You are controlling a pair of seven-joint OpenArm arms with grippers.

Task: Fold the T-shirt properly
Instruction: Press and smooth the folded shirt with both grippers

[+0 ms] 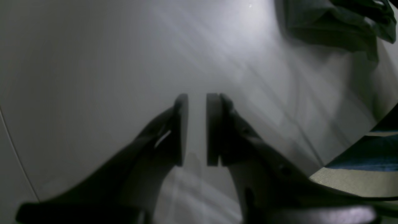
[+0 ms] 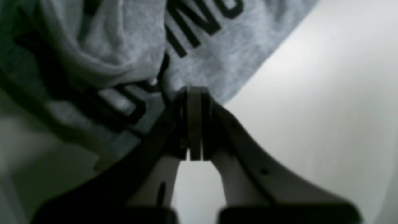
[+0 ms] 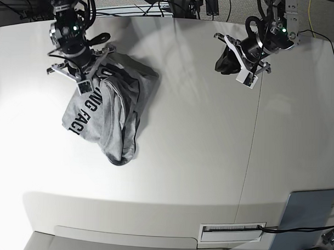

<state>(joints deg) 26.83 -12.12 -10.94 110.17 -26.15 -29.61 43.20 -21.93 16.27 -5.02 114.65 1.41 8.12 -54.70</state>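
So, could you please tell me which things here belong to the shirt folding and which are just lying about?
Part of the job:
- T-shirt, crumpled, lettering showing
- right pincer, shut at the shirt's edge
- left pincer, slightly open, holding nothing

Just lying about:
- grey-blue panel at the table edge
- cables behind

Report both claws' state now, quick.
Left claw: open, holding nothing.
Right claw: shut at the T-shirt edge; grip on cloth cannot be told.

White table [image 3: 199, 131] bearing crumpled T-shirt [image 3: 110, 109] and grey-blue panel [image 3: 302, 220]
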